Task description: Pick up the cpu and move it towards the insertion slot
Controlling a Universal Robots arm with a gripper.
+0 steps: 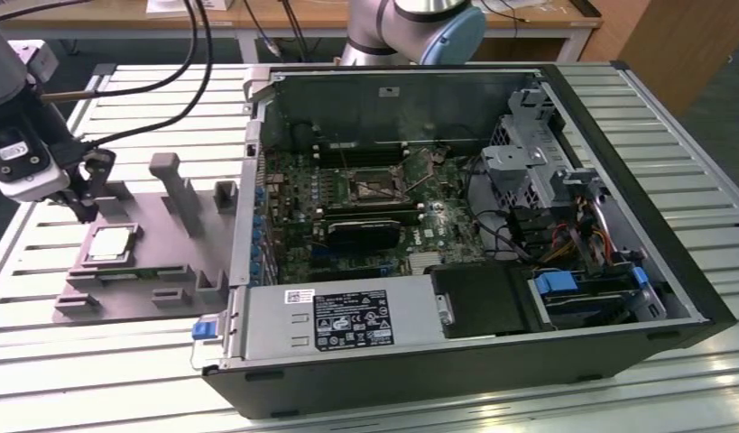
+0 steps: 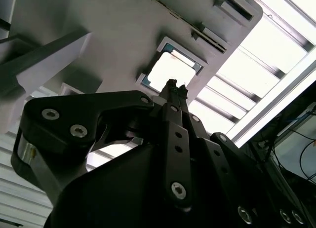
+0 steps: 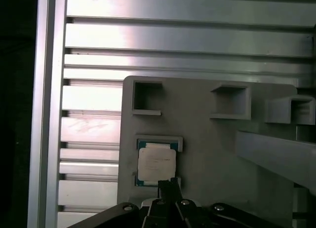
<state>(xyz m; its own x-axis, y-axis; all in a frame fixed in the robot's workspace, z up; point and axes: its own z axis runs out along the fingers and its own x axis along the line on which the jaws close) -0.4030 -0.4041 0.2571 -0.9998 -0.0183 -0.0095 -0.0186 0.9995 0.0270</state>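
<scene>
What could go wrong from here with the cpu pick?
1. The gripper hangs over one edge of the cpu, not its middle, with its tips together. A straight descent could land on the lid or on the pocket rim of the grey fixture.
2. A tall fixture post and the case wall stand between the cpu and the insertion slot. A low carry may clip them.

Black screw-studded pincer (image 2: 174, 89); silver, blue-capped arm (image 1: 408, 23)

grey fixture plate (image 1: 177, 257) on slatted table (image 1: 105, 352) | open computer case (image 1: 466, 379) beside it | power supply (image 1: 333, 320) inside
</scene>
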